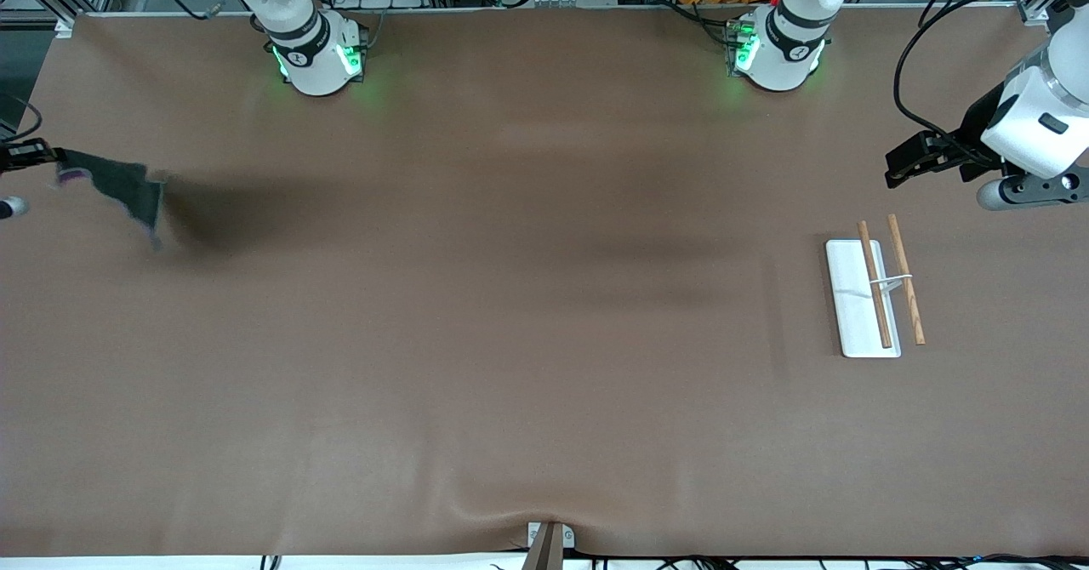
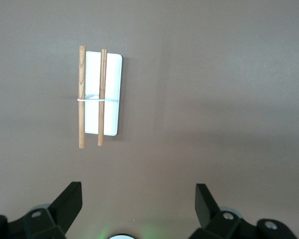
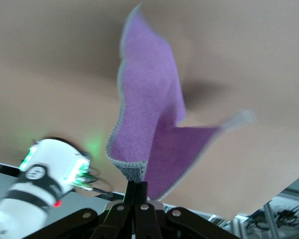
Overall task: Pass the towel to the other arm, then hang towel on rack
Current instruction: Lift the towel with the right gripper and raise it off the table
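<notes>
The towel (image 1: 123, 187) hangs in the air over the table's edge at the right arm's end, dark grey in the front view. The right wrist view shows its lilac-purple side (image 3: 149, 119). My right gripper (image 1: 47, 156) is shut on one corner of it (image 3: 138, 183), and the cloth trails loose from the fingers. The rack (image 1: 861, 298), a white base plate with two brown wooden rods, stands on the table at the left arm's end; it also shows in the left wrist view (image 2: 111, 94). My left gripper (image 1: 903, 166) is open and empty, up in the air near the rack (image 2: 138, 201).
Both arm bases (image 1: 316, 55) (image 1: 778, 51) stand along the table's edge farthest from the front camera. A small clamp (image 1: 549, 544) sits at the table's nearest edge. The brown mat (image 1: 510, 298) covers the table.
</notes>
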